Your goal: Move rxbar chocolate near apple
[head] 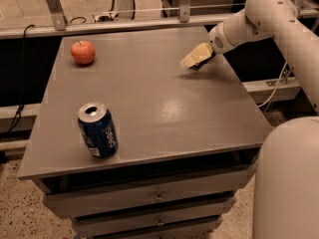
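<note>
Robot body: the white, rounded robot body (289,183) fills the lower right corner, nearest the viewer and just beside the table's front right corner.
Floor: a speckled floor (20,208) shows at the lower left.
Drawers: stacked grey drawers (159,198) with small centre knobs make up the front, under the top.
Table: the grey table (164,113) has a broad, faintly glossy top that carries everything named below.
Soda can: a blue soda can (97,131) stands upright near the front left corner, silver top up, well apart from the other things.
Arm: a white arm (269,14) reaches in from the upper right, across the far right edge of the top.
Hand: the cream-coloured hand (193,59) at the arm's end points down and to the left, low over the far right part of the top. It cannot be told whether it is open or closed, or whether it has hold of anything.
Bar: the rxbar chocolate (199,66) is mostly hidden beneath the hand. Only a dark sliver shows at the hand's lower edge, on the far right part of the top, well apart from the fruit.
Fruit: a red-orange apple (82,52) sits near the far left corner, farther back than the can.
Background: a pale rail (124,26) with metal uprights runs behind the far edge.
</note>
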You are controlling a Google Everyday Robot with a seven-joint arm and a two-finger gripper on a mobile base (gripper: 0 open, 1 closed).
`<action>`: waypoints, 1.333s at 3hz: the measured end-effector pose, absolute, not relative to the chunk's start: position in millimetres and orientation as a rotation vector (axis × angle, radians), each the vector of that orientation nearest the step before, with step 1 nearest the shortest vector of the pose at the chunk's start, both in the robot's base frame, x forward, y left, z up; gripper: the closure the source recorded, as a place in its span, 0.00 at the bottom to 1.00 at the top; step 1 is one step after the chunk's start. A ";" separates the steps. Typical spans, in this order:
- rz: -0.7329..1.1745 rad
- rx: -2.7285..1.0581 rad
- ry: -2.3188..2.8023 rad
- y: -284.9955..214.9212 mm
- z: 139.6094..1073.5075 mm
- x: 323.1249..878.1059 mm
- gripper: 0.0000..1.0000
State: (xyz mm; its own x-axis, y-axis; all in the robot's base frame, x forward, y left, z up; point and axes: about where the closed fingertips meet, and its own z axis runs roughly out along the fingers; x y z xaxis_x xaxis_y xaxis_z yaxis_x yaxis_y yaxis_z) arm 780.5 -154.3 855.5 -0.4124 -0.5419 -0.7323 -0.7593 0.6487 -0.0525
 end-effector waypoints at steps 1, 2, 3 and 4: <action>0.379 -0.942 2.154 -161.9 843.5 788.2 0.00; 0.379 -0.914 2.161 -167.9 838.1 790.1 0.14; 0.382 -0.902 2.153 -172.7 837.2 789.9 0.37; 0.401 -0.908 2.105 -170.6 848.4 788.9 0.61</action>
State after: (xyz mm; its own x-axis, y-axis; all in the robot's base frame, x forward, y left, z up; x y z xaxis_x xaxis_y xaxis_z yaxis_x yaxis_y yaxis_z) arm 788.9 -170.6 848.4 -0.4298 -0.4700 -0.7709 -0.7206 0.6930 -0.0208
